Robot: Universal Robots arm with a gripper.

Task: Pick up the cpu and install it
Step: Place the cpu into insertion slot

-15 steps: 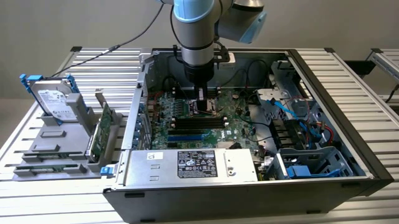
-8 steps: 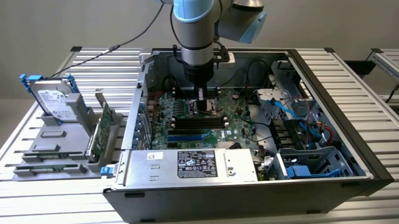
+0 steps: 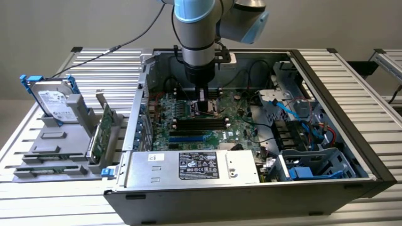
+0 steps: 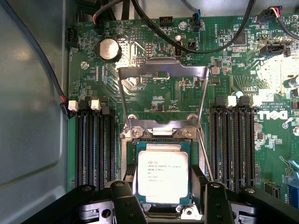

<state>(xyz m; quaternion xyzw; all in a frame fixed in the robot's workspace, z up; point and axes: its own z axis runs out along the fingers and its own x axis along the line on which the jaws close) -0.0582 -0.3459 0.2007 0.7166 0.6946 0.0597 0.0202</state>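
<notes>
Inside the computer case (image 3: 361, 162), the arm reaches down to the motherboard (image 3: 242, 125), with the gripper (image 3: 202, 107) over the socket. In the wrist view the cpu (image 4: 162, 171) lies flat in the socket, below the swung-open load plate (image 4: 162, 70) and between two banks of memory slots (image 4: 96, 149). The gripper's (image 4: 163, 193) fingers (image 4: 127, 198) straddle the cpu, though whether they are clamped on its opposite edges is hard to make out.
</notes>
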